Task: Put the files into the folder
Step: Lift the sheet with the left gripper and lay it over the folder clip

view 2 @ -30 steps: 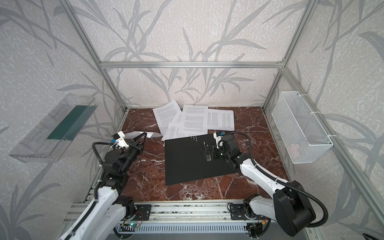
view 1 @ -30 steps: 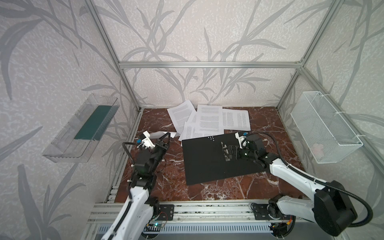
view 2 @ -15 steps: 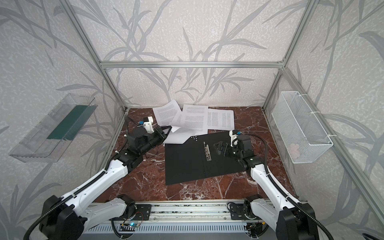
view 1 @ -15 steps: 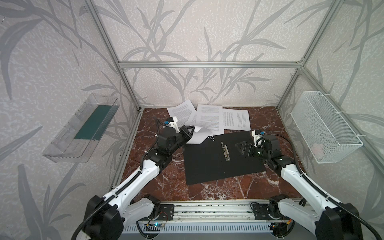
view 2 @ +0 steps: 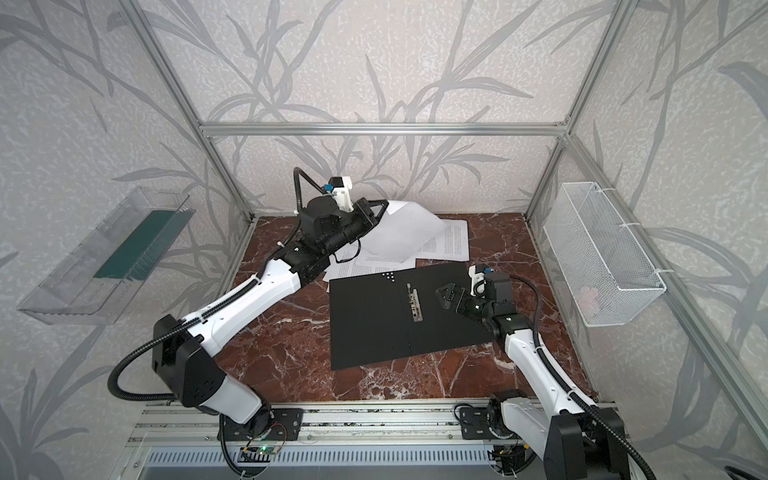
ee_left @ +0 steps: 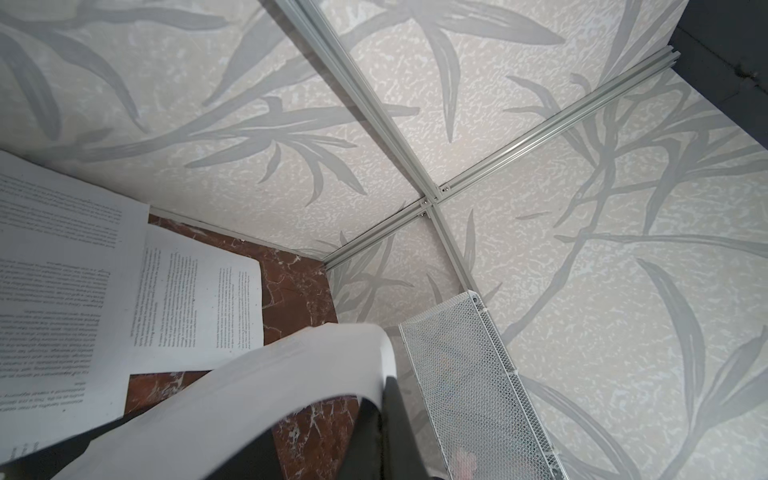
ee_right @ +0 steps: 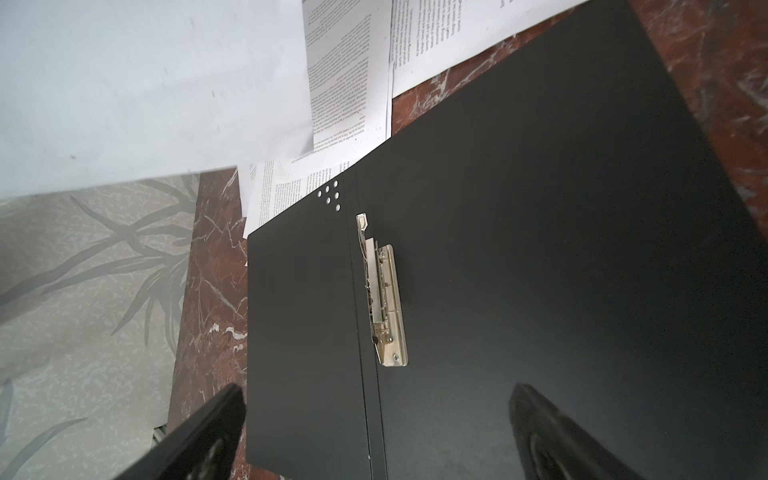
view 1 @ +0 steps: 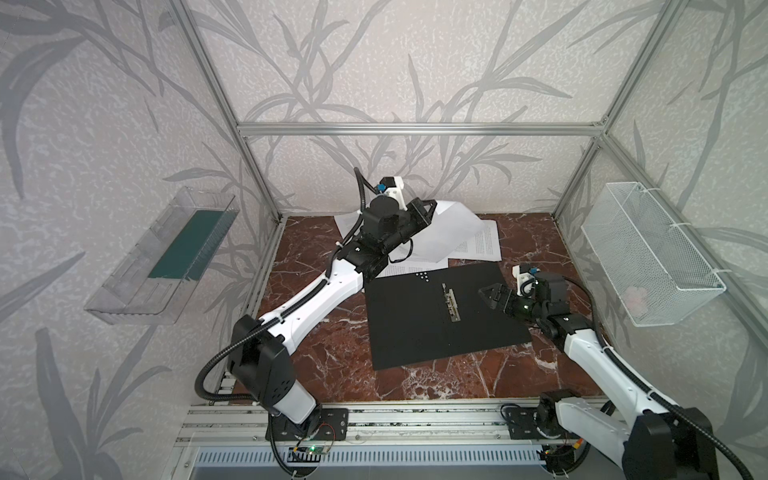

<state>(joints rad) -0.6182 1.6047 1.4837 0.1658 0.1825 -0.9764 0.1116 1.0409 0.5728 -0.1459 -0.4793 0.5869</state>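
Now, on the table [view 1: 324, 353], the folder [view 1: 407, 332] lies open and clear since the right arm [view 1: 582, 345] backed off with jaws wide, and the left arm [view 1: 320, 295] has swung to the files [view 1: 478, 245] behind it, jaws pinching one sheet [view 1: 449, 228] up, ready for the clip [view 1: 451, 300].

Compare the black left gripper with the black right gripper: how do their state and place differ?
The left gripper is shut on a curled white paper sheet; the right gripper is open and empty. The left gripper is up above the printed white sheets at the back; the right gripper hangs over the open black folder. Both are black.
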